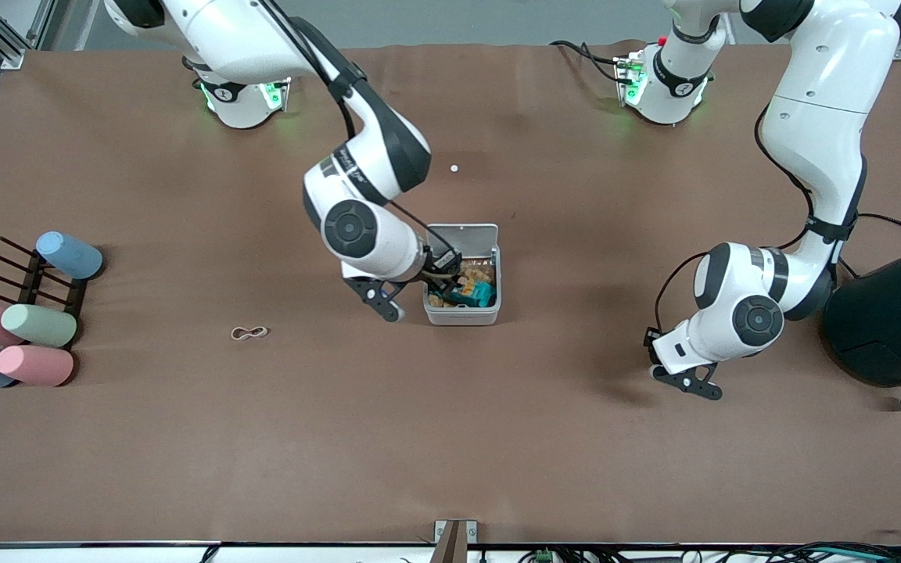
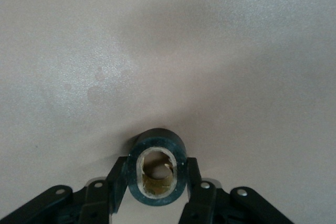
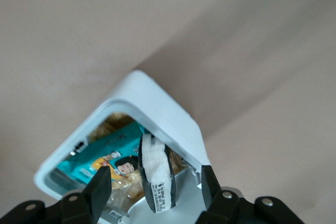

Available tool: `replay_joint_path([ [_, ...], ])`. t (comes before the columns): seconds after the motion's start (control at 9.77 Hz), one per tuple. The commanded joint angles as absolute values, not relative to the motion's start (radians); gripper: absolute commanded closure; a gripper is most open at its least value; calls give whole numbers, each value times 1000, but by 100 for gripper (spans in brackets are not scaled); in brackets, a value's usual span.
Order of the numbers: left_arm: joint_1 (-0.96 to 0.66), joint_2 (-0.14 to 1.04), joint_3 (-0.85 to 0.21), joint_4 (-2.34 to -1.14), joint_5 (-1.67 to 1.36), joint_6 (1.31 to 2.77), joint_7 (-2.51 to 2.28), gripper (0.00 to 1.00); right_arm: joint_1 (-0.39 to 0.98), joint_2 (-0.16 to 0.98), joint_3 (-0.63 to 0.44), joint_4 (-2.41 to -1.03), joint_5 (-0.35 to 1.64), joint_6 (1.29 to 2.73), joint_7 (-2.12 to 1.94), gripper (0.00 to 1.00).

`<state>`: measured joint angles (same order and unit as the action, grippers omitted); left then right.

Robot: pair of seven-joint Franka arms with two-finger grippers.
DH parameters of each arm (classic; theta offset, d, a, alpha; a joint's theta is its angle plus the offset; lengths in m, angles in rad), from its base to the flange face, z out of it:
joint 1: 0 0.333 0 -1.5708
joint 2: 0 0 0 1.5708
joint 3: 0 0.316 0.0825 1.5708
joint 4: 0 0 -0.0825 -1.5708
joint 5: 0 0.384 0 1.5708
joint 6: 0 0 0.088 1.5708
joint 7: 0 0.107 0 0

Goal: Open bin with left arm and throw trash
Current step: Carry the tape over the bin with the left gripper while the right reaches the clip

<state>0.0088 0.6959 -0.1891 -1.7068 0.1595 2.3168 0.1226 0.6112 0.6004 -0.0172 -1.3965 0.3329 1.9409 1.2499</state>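
The light-grey bin stands mid-table with its white lid swung open. My right gripper hangs over the open bin; its jaws are wide apart. The black-and-white little box sits between the right gripper's fingers without touching them, just above the bin's contents. My left gripper is low over the table toward the left arm's end and is closing on the black tape roll. The pale rubber band lies on the table toward the right arm's end.
Colourful wrappers fill the bin. A large dark teal cylinder stands at the left arm's end. A black rack with several pastel cylinders sits at the right arm's end. A tiny white dot lies farther from the camera than the bin.
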Motion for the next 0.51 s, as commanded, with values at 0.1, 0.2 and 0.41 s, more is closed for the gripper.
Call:
replay_joint_path([
  [0.1, -18, 634, -251, -1646, 163, 2245, 91, 96, 421, 442, -23, -1430, 338, 1729, 1036, 22],
  [0.2, -18, 632, -306, -1582, 164, 2167, 31, 96, 381, 436, -31, -1449, 293, 1701, 972, 21],
  [0.41, -20, 632, -444, -1534, 166, 2120, -157, 96, 336, 439, -31, -1564, 154, 1760, 934, 11],
])
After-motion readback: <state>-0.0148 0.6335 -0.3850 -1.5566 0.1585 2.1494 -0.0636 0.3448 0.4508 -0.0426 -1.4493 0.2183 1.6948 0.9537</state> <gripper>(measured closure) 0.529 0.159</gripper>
